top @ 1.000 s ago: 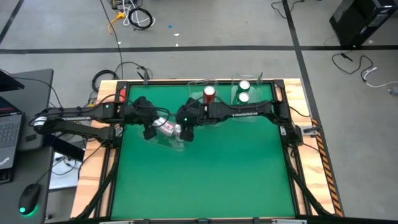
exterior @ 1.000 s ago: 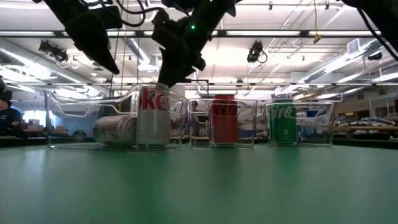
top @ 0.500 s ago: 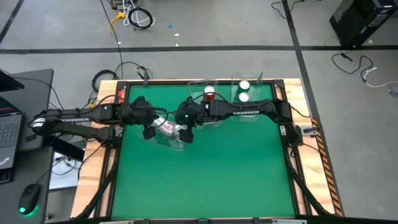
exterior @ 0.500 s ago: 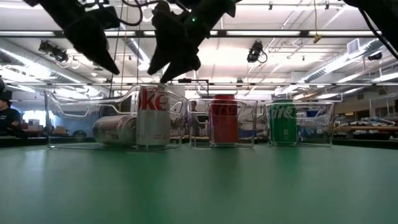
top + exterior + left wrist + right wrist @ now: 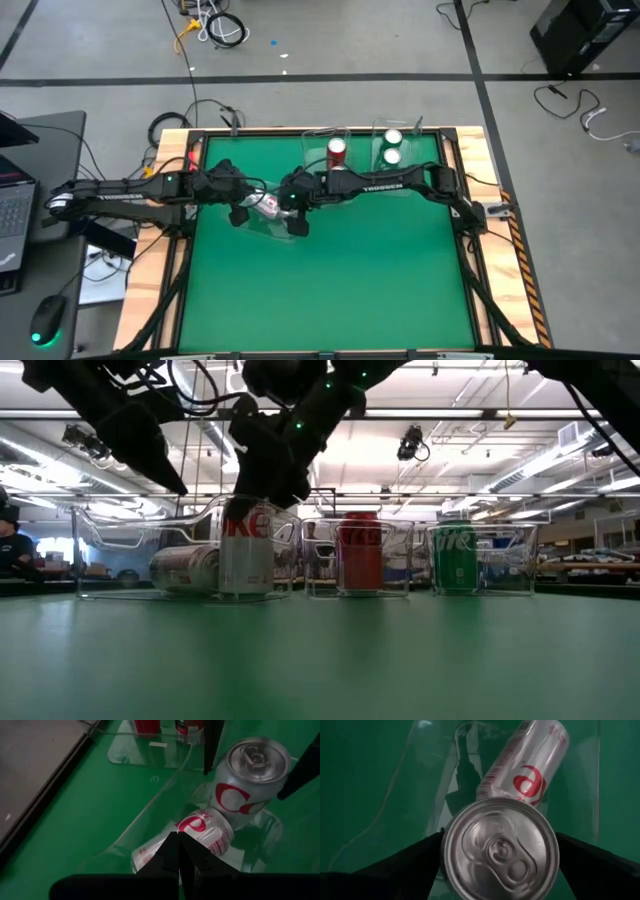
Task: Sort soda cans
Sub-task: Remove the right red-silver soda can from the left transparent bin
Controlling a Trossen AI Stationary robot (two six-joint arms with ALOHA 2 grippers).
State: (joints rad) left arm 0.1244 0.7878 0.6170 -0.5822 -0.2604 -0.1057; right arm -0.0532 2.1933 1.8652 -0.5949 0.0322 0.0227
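Silver cans: one upright (image 5: 246, 550), one on its side (image 5: 185, 569) touching it, both inside the clear bin (image 5: 110, 525) on the tabletop (image 5: 330, 280).
Right pincer (image 5: 497, 851): spread wide, fingers either side of the upright can's top, not gripping.
Left pincer (image 5: 179, 854): closed, empty, just above the lying can.
Red can (image 5: 336, 150), green cans (image 5: 391, 146): in neighbouring bins beside the clear bin.

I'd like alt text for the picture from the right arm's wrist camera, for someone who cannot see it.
An upright silver can seen from directly above, its shiny top and pull tab filling the view, with the right hand's two dark fingers spread open on either side. Beyond it a second silver can lies on its side in a clear plastic bin on green table.
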